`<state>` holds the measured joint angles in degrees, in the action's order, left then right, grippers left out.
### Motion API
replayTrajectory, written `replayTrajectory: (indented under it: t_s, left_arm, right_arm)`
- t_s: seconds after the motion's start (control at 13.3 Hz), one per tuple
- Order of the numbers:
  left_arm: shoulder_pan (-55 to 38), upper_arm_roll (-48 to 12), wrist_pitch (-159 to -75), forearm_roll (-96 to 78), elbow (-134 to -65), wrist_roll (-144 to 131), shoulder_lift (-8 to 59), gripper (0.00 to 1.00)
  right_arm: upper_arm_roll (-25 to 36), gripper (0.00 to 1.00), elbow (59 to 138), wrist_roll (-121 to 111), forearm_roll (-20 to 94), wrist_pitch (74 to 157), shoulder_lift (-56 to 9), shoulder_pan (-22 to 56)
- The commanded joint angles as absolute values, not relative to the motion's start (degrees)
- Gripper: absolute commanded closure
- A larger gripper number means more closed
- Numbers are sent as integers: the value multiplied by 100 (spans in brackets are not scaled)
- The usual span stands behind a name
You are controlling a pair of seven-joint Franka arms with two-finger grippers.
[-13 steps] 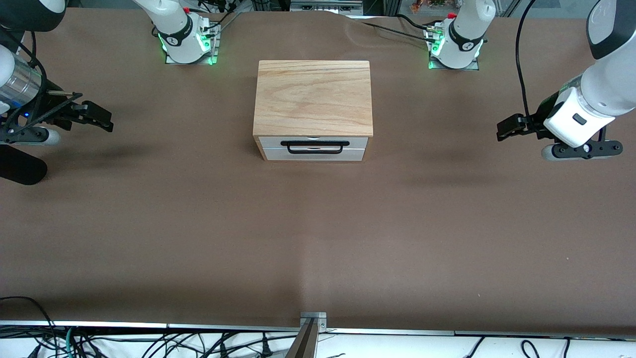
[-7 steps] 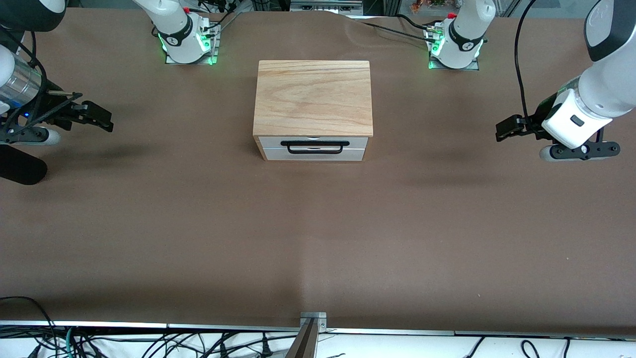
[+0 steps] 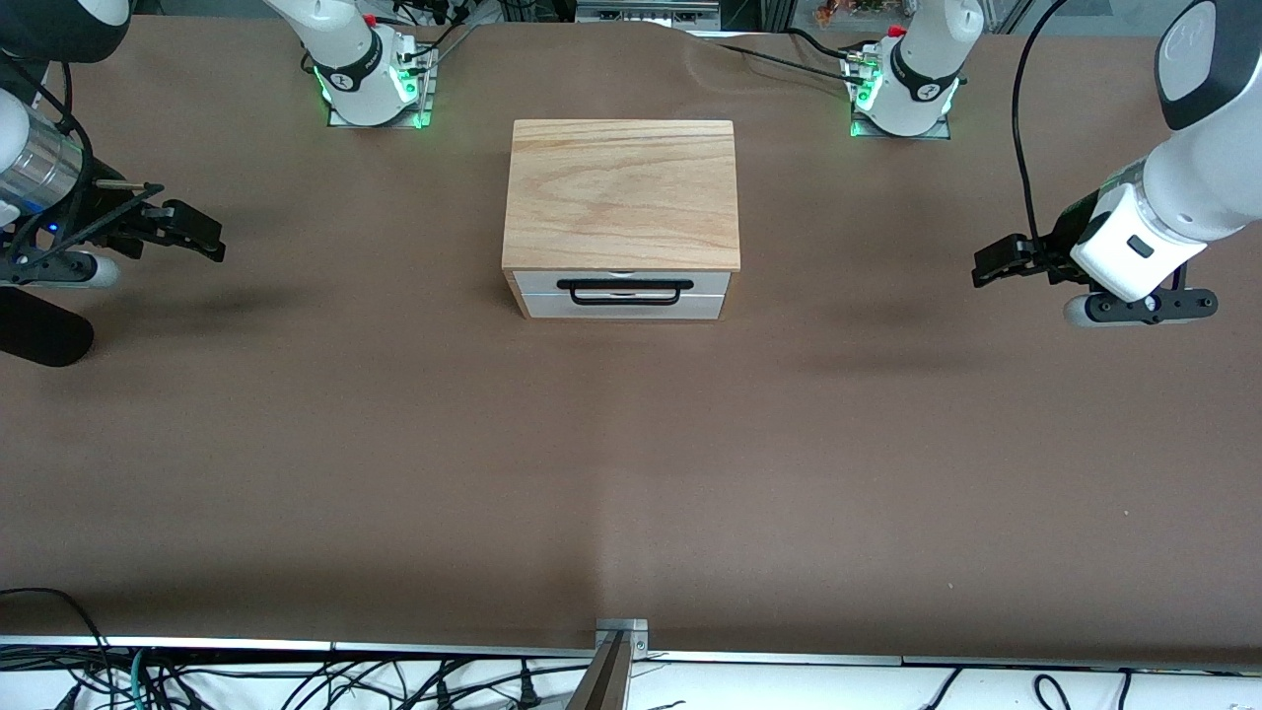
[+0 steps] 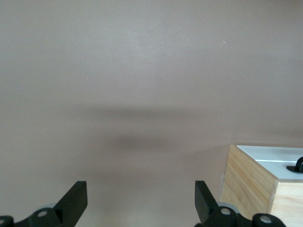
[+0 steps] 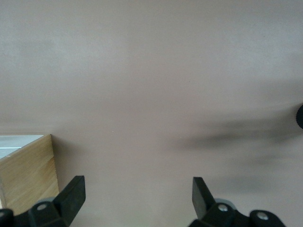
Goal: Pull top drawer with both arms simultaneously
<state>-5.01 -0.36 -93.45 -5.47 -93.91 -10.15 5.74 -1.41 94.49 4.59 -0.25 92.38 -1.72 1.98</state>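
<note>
Left gripper (image 3: pixel 989 266) shifted a little closer to the cabinet (image 3: pixel 621 194), and slightly lower over the bench (image 3: pixel 631 463) at the left arm's end, compared with a second ago. Fingers (image 4: pixel 75 201) spread wide apart, nothing between them. Wrist housing of the left arm (image 3: pixel 1134 247) drawn in along with it.

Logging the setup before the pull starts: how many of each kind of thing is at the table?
Cabinet: 1
Drawers: 2, the top drawer and a lower drawer
Arms: 2, with the left pincer and right pincer both open over bare table
Total: 5
</note>
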Motion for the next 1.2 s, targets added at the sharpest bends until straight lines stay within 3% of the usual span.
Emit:
replayTrajectory:
  t_s: [0.0, 0.3, 0.6, 0.83, 1.13]
  left_arm:
    - [-431, -70, -9710, -668, -9518, -958, 641, 0]
    - [-431, -70, -10018, -1174, -9702, -923, 755, 0]
    - [-457, -62, -11880, -3134, -10940, 296, 940, 0]
    - [-527, -62, -11936, -4556, -11100, 1436, 1326, 0]
    - [-527, -62, -11857, -6306, -11486, 3519, 1722, 0]
  right_arm:
    - [-237, 0, 9457, 439, 44, 9202, -114, 185]
    - [-237, 0, 9439, 475, 44, 9202, -123, 185]
    - [-246, 0, 9440, 360, 35, 9176, -149, 185]
    - [-351, 0, 9518, 395, 88, 9080, -158, 193]
    - [-360, 0, 9720, 396, 1465, 9079, -421, 193]
